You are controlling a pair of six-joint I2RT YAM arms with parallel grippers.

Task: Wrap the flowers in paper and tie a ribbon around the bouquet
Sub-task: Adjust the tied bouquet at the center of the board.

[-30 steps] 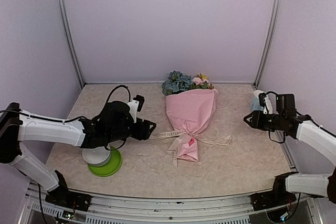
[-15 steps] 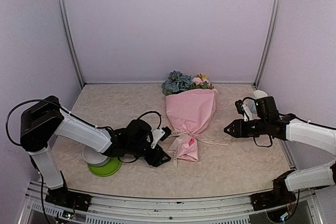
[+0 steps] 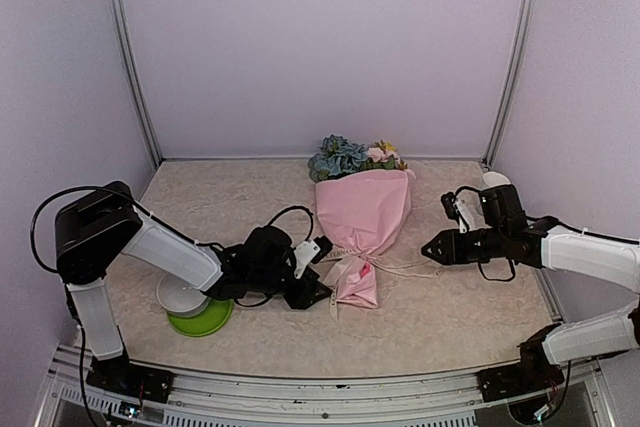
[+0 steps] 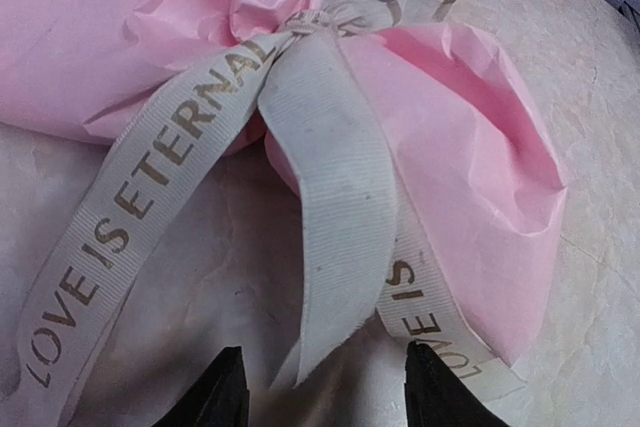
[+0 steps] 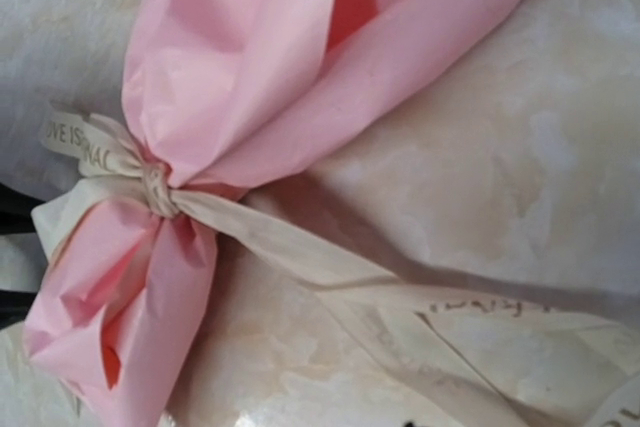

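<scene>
Tied bouquet (image 3: 362,217) lies mid-worktop, its blue, pink and yellow flowers (image 3: 350,158) toward the back wall. Crumpled pink paper (image 5: 230,57) is cinched at the neck by a knotted cream ribbon (image 4: 330,197) lettered "LOVE IS ETERNAL". The mottled beige worktop (image 3: 240,197) sits inside lilac walls (image 3: 320,47). The left gripper (image 4: 332,397) has its jaws parted on either side of a loose ribbon tail. The right gripper (image 3: 427,249) points at the opposite tails, and its jaws are partly open. A white bowl (image 3: 182,299) on a green plate (image 3: 205,322) is partly hidden by the left arm.

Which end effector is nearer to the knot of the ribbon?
Left. The left end effector is close beside the knot, at a ribbon tail; the right end effector is farther away on the opposite side.
</scene>
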